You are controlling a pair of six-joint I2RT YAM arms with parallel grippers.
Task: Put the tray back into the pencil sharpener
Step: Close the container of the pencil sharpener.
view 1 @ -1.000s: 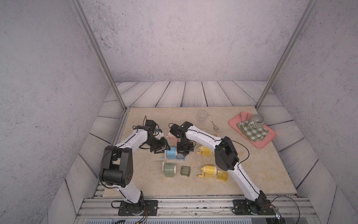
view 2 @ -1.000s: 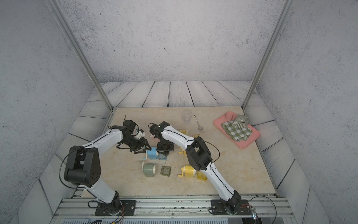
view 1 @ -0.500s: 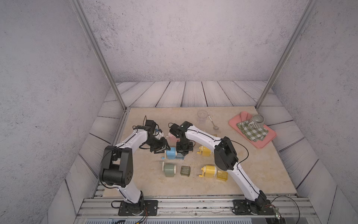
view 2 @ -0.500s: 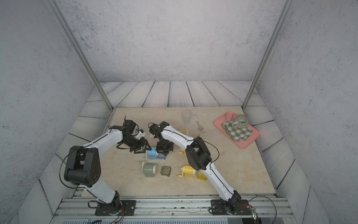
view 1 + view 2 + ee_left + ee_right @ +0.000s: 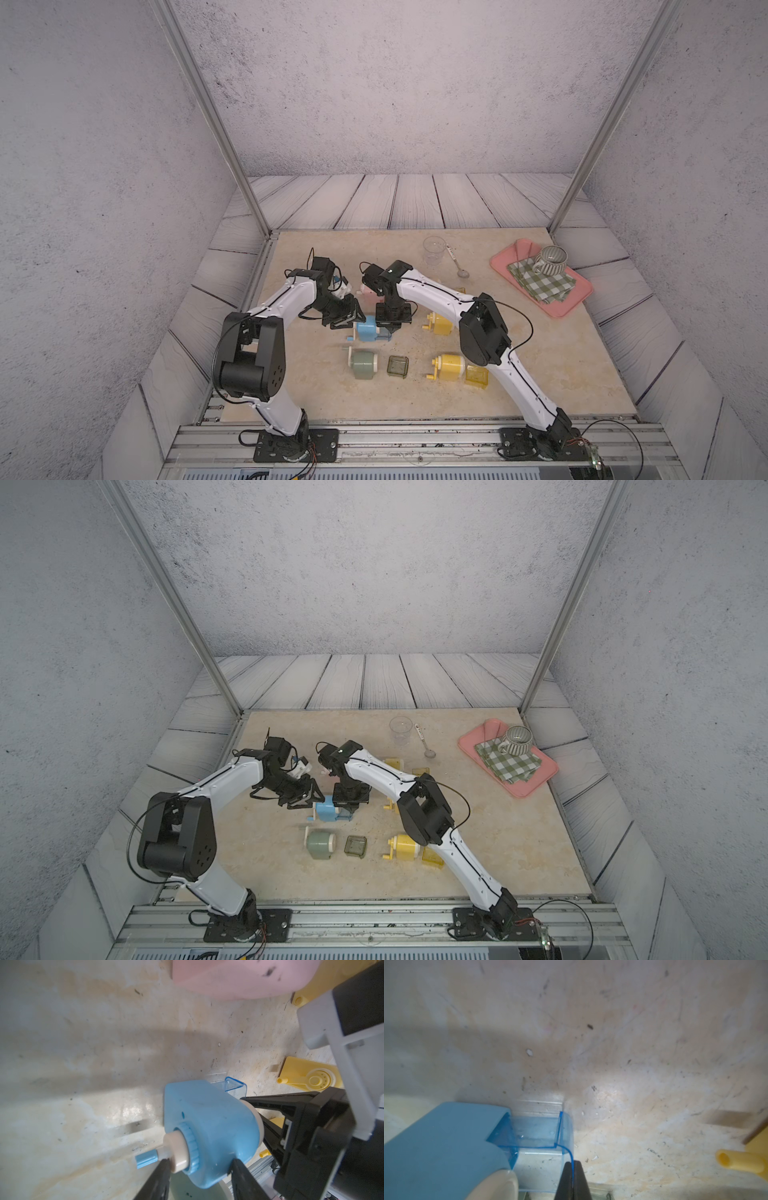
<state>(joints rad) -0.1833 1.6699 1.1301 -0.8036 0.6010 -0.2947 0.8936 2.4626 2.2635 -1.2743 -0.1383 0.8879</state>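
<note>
Partly hidden inside sharpener (image 5: pixel 446 1147), tray (image 5: pixel 537 1132) pinched by right hand (image 5: pixel 572 1167); left hand (image 5: pixel 199 1162) clamping sharpener

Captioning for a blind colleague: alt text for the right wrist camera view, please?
The right gripper is pinched shut on the outer wall of a clear blue tray, which sits partly inside the blue pencil sharpener on a beige tabletop. A yellow crank handle shows at one edge.
</note>
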